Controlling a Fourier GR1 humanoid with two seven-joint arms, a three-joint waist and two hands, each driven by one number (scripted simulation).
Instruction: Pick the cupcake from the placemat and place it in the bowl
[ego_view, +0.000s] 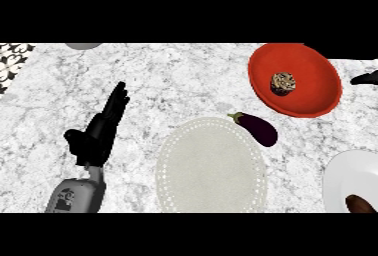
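left robot hand rests spread on the desk, fingers straight. placemat bare. cupcake sits inside the red bowl, far right. right robot hand barely in view at the far right edge; fingers indiscernible.

A white-and-grey marbled counter fills the view, with a black-and-white patterned tile patch at its upper left corner, a grey round thing cut off at the counter's top edge just right of that patch, and even, soft light across the stone.
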